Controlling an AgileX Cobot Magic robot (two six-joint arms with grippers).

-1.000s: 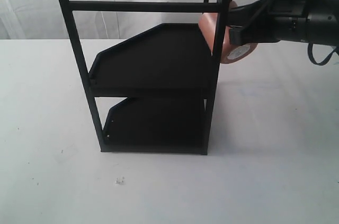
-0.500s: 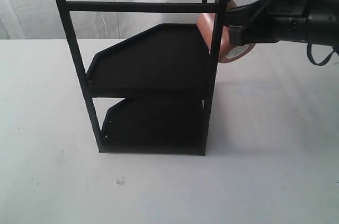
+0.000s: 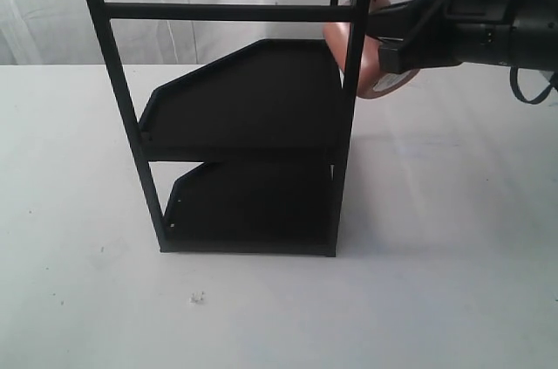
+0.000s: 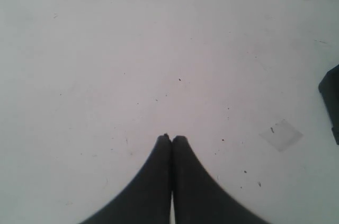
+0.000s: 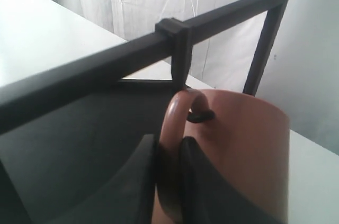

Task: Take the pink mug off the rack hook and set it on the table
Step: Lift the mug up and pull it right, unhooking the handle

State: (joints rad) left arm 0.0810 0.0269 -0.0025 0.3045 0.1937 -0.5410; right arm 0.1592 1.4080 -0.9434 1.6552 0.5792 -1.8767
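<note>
The pink mug hangs tilted at the rack's upper right post, its white-stickered base facing outward and down. My right gripper reaches in from the right and is shut on the mug's handle. In the right wrist view both fingers clamp the handle's loop, and the rack hook still passes through that loop, against the mug's body. My left gripper is shut and empty, well above the white table. It does not show in the exterior view.
The tall black two-shelf rack stands mid-table, its long crossbar running left from the mug. A dark corner and a clear tape patch lie near the left gripper. A small white crumb sits before the rack.
The right gripper has lifted the mug slightly. The rack has shifted a little to the left with it.
</note>
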